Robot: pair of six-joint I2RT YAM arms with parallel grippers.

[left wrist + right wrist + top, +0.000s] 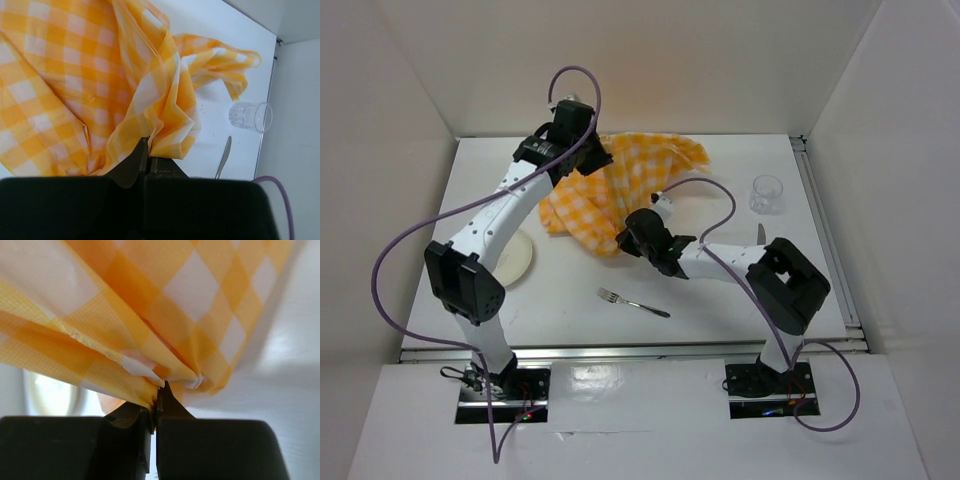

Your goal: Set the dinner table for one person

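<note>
A yellow-and-white checked cloth [620, 190] lies bunched on the white dinner table [570, 325], towards the back middle. My left gripper [592, 158] is shut on a folded edge of the cloth at its far left; the left wrist view shows the pinch [147, 151] and the cloth [75, 75]. My right gripper [632, 240] is shut on the cloth's near edge; the right wrist view shows the pinch [156, 394] and the cloth [150, 300] lifted above the table. A cream plate [516, 258] sits at the left. A fork [633, 302] lies near the front middle.
A clear glass [767, 194] stands at the right, and also shows in the left wrist view [251, 116]. A knife [760, 235] lies partly hidden behind my right arm, and shows in the left wrist view [223, 157]. White walls enclose the table on three sides.
</note>
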